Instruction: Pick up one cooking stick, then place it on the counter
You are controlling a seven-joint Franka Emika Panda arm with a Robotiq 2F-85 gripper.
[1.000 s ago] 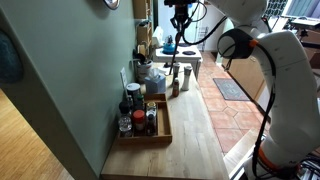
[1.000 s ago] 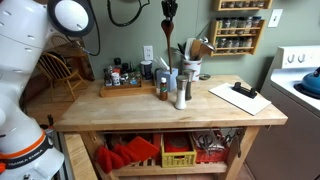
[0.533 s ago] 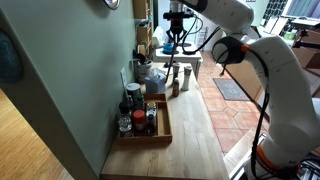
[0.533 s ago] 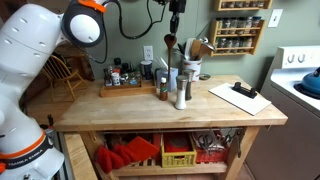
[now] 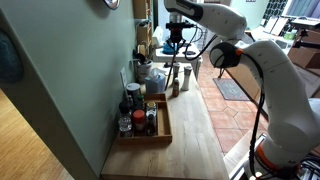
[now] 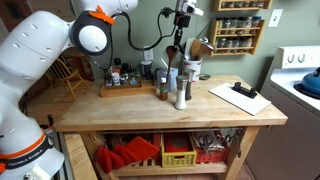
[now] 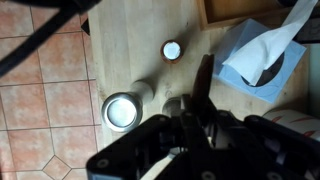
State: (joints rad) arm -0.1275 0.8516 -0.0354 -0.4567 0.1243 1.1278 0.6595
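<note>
My gripper (image 6: 181, 18) hangs high above the utensil jar (image 6: 190, 72) at the back of the counter (image 6: 215, 105); it also shows in an exterior view (image 5: 177, 30). In the wrist view its jaws (image 7: 203, 100) are pressed together on a thin cooking stick (image 7: 205, 75) that reads dark and points down toward the counter (image 7: 130, 50). Several other wooden utensils (image 6: 172, 50) still stand in the jar. The stick can also be made out in the exterior views.
A steel shaker (image 6: 181, 92) and a brown bottle (image 6: 163, 88) stand in front of the jar. A wooden tray of bottles (image 6: 125, 85) sits by the wall. A blue tissue box (image 7: 255, 65) lies under the gripper. A paper pad (image 6: 240, 96) lies near the counter's end.
The gripper has moved down toward the jar. The things on the counter have not moved.
</note>
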